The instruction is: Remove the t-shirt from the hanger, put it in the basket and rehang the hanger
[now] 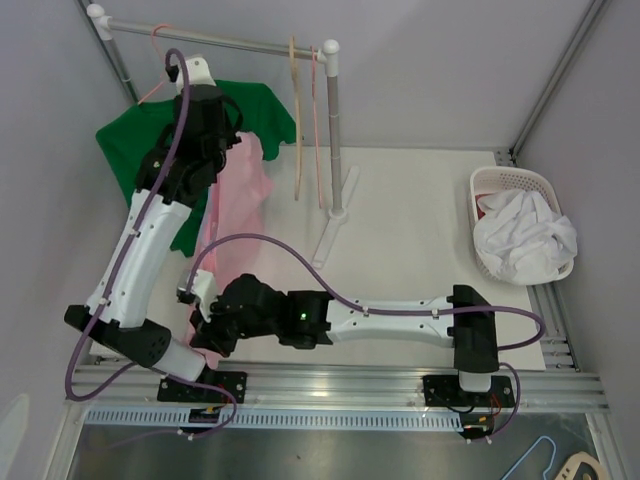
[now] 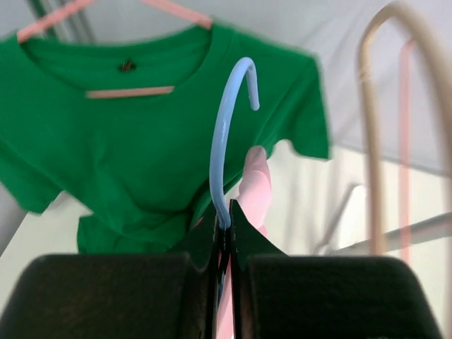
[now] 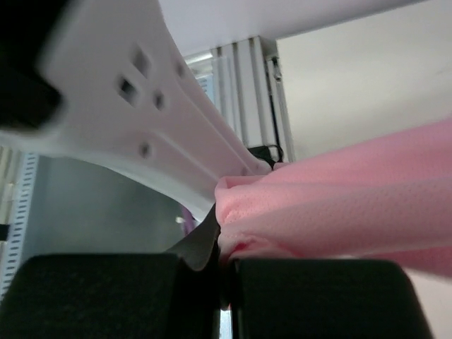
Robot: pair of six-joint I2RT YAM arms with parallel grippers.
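From above, the rack (image 1: 330, 130) stands at the back of the surface (image 1: 400, 220). The left arm reaches up to it, and the left fingers (image 1: 228, 125) sit just below its rail, in front of a green t-shirt (image 1: 265, 110) that hangs at the rack's left end. The pink t-shirt (image 1: 240, 185) drapes from those fingers down and away from the rack toward the right fingers (image 1: 210, 325), which are low and well in front of it. A beige hanger (image 1: 296, 120) hangs bare on the rail near the rack's right post. A basket (image 1: 485, 180) of white clothes (image 1: 525, 235) sits well to the right of the rack.

At the left wrist, the left fingers (image 2: 247, 240) are pressed shut on the stem of a blue hanger (image 2: 222, 141), its hook pointing up. Pink t-shirt (image 2: 256, 183) fabric bunches just behind the hook. Beyond, the green t-shirt (image 2: 155, 155) hangs on a pink hanger (image 2: 131, 92), with the beige hanger (image 2: 367, 141) to its right.

At the right wrist, the right fingers (image 3: 198, 247) are clamped on a fold of the pink t-shirt (image 3: 339, 205), which stretches off to the right. A white link of the left arm (image 3: 141, 106) crosses above.
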